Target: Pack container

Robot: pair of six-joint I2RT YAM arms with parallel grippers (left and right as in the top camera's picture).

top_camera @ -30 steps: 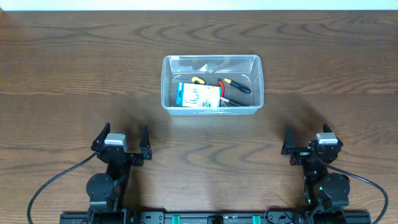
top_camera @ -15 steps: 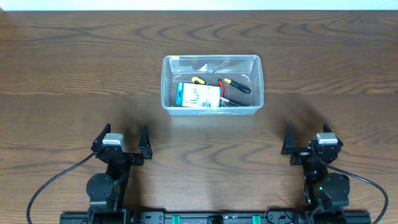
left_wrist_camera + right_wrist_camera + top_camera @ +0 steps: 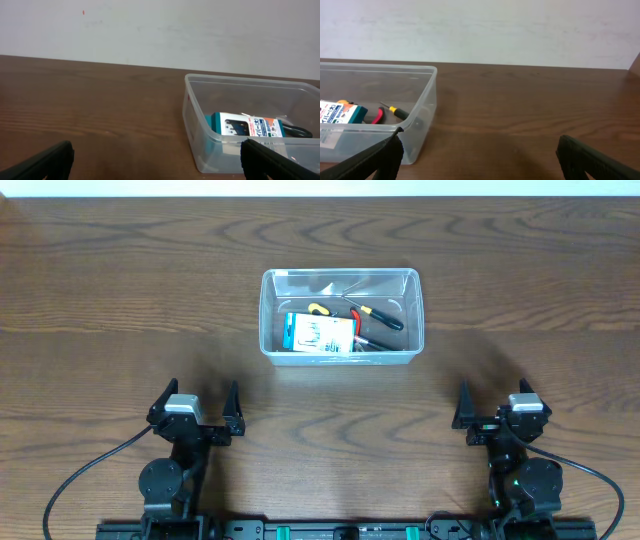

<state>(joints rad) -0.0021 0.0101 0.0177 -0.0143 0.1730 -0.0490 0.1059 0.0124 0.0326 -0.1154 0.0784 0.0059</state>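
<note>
The container (image 3: 340, 271) sits at the middle of the worktop (image 3: 120, 300), well apart from both arms, and it already holds a blue-and-white box (image 3: 318, 334), a yellow-and-black screwdriver (image 3: 381, 316) and a red-handled tool (image 3: 357, 320) lying together on its floor. No loose item shows outside it in any view, so the packing looks finished, or nearly so; no lid is visible. The left end effector (image 3: 204, 387) and the right end effector (image 3: 494, 389) hang near the front edge of the worktop, each spread wide and holding nothing. Against the earlier overhead frames nothing differs: arms, container and contents are all in the same places.
</note>
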